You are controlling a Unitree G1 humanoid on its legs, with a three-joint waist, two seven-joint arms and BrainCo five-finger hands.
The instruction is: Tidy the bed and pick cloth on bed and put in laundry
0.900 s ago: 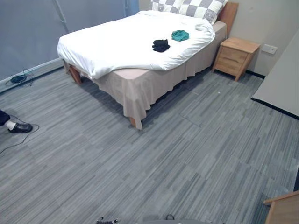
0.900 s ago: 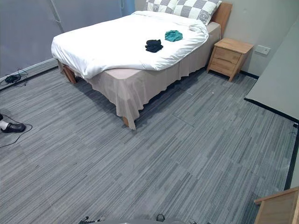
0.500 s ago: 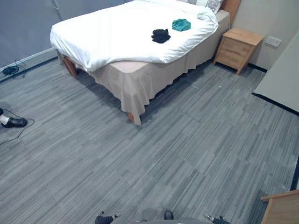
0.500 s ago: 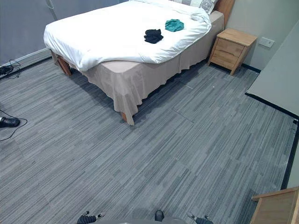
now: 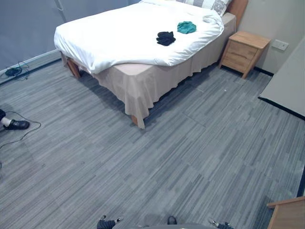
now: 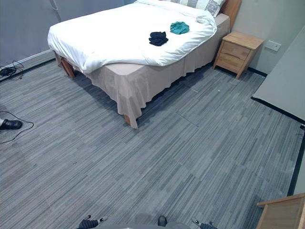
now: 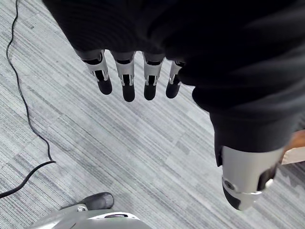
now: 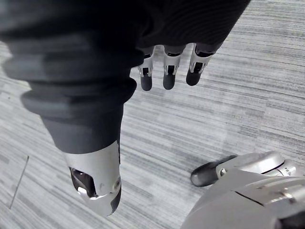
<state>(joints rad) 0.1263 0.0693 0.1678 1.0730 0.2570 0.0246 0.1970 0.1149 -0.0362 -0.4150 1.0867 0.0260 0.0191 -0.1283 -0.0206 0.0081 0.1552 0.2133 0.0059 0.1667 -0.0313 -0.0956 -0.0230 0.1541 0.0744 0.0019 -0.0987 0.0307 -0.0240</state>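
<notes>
1. Hands. We find the left hand (image 7: 149, 76) hanging over the grey striped floor (image 5: 190, 157), fingers straight and side by side, thumb set apart, holding nothing. The right hand (image 8: 167, 71) hangs the same way: fingers straight, thumb apart, nothing in it. Both are well apart from the bed.

2. Near ground. At our lower right we see the corner of a wooden piece of furniture (image 5: 288, 213). At the far left edge a person's black shoe (image 5: 18, 125) rests on the floor.

3. Bed. Across a wide stretch of floor stands the bed (image 5: 134, 71), set at an angle to us, with a beige skirt (image 5: 157, 88) hanging to the floor. A white duvet (image 5: 114, 38) covers most of it but sits askew: the near foot corner of the mattress lies bare, and the duvet is bunched near the head end.

4. Cloths. We locate two cloths on the duvet, toward the head end. The black cloth (image 5: 165, 38) lies crumpled, nearer to us. The teal cloth (image 5: 186, 27) lies just beyond it, near but apart.

5. Far ground. Checked pillows (image 5: 209, 4) lie at the head, against a wooden headboard (image 5: 237, 7). A wooden nightstand (image 5: 245, 46) stands beside the bed, with a wall socket (image 5: 281, 45) just past it.
</notes>
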